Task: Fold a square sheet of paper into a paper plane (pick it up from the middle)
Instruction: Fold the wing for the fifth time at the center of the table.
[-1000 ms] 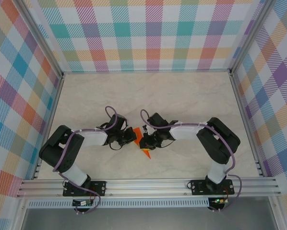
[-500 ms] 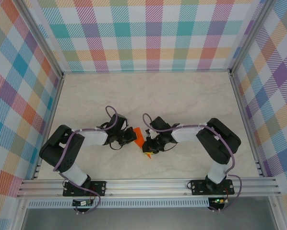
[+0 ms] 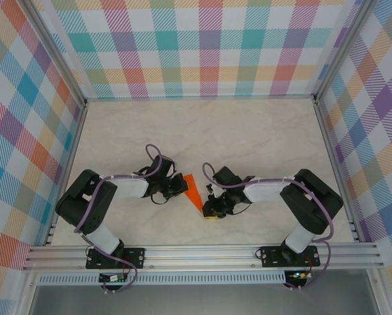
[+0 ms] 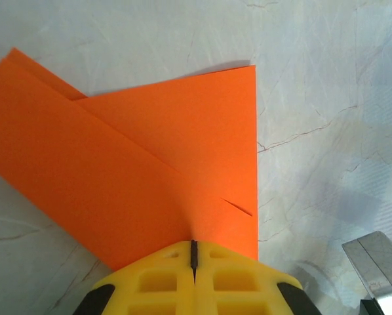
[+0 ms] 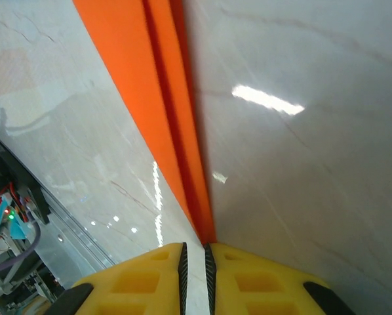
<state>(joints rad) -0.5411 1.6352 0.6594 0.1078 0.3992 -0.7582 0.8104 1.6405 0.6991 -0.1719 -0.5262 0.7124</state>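
With left fingers (image 4: 160, 281) clamped on the wide end of the paper plane (image 4: 137, 164) and right fingers (image 5: 268, 281) parted at its tip, I risk dragging it if the left arm pulls away.

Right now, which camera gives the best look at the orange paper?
The left wrist view. There the orange paper lies broad and close, with its folded layers and edges plain to see. The top view shows the paper as a small, distant wedge. The right wrist view sees the paper as a narrow strip, nearly edge-on.
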